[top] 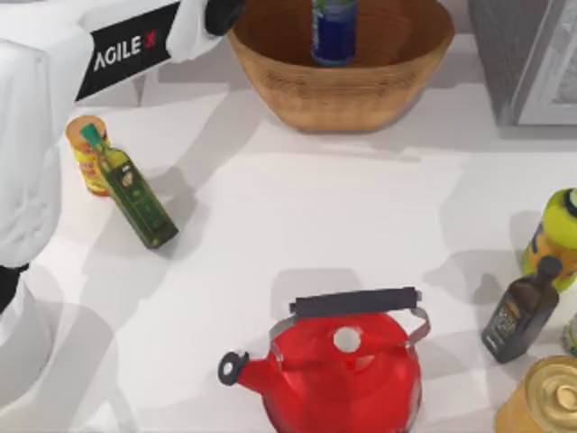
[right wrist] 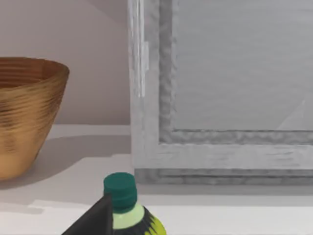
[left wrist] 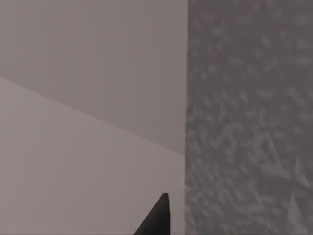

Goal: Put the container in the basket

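Note:
The container, a bottle with a blue-green label and a dark blue lower half, stands upright inside the basket; its top runs out of the picture. The basket is a wide tan woven bowl at the back centre of the table, and the right wrist view shows its side wall. My left gripper hangs just outside the basket's left rim, apart from the container. A dark tip of it shows before a plain pale surface, left of a grey textured wall. My right gripper sits low beside a green-capped bottle.
A green olive oil bottle leans by an orange can at the left. A red kettle stands front centre. On the right are a dark brown bottle, a yellow-green bottle and a gold-lidded jar. A grey cabinet fills the back right.

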